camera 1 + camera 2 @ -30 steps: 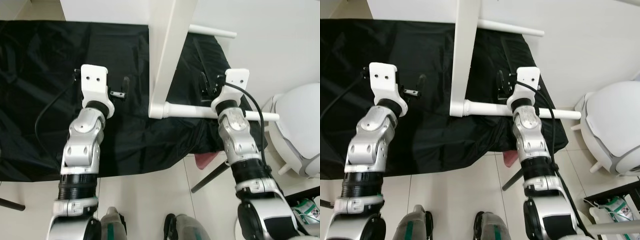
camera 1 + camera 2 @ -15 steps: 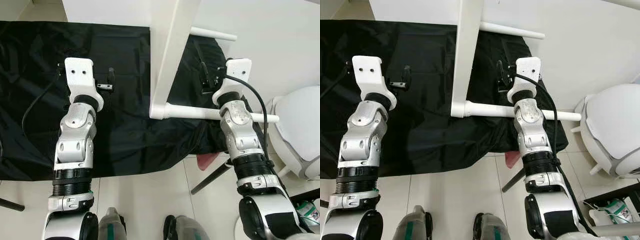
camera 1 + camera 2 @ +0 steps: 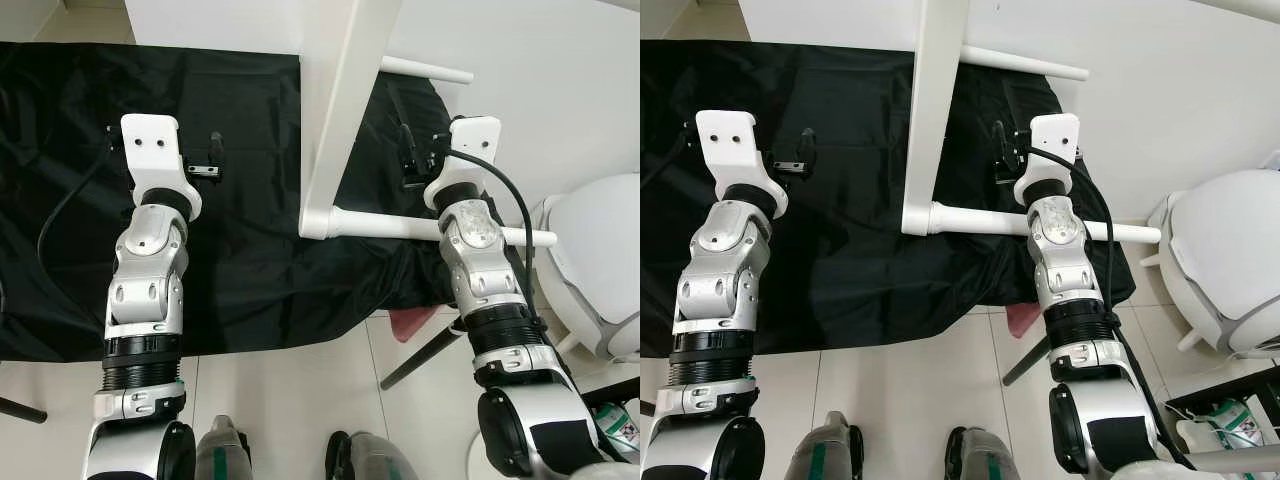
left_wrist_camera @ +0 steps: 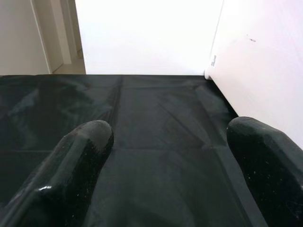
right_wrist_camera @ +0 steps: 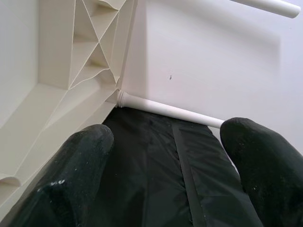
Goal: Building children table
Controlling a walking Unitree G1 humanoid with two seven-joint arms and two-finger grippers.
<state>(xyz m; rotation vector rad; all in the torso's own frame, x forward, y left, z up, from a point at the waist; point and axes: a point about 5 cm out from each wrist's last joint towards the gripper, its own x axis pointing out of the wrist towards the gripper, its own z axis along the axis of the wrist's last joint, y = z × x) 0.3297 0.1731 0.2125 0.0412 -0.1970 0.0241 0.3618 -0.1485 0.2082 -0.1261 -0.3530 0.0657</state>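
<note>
- We stand over a black cloth (image 3: pixel 90 250) spread over a table on the pale floor. The white children's table (image 3: pixel 345 110) sits on it, tipped on its side, its slab running from the far edge toward us.
- At least three white legs (image 3: pixel 385 224) are fitted. A near one lies horizontal, running rightward from the slab's near corner. A far one (image 3: pixel 1025 62) runs the same way, roughly parallel.
- Our right gripper (image 3: pixel 1000 160) hovers between those two legs, just right of the slab. In the right wrist view its fingers (image 5: pixel 71 175) are spread apart with nothing between them. That view looks toward the ribbed underside of the slab and the far leg.
- Our left gripper (image 3: pixel 214 160) hangs over bare cloth, left of the slab and apart from it. Its fingers (image 4: pixel 80 156) are also parted and empty.
- Key relation: the near leg's long axis runs left to right, crossing beneath our right wrist. The right arm is clearly the nearer one to both legs. We judge any grasp there needs the fingers set across that axis.
- Hidden or unclear: the slab's far end is cut off at the frame top. We cannot make out how firmly the legs are seated. No loose legs or hardware can be made out on the cloth. A white rounded object (image 3: pixel 600 260) at far right is partly cut off, and we cannot identify it.
</note>
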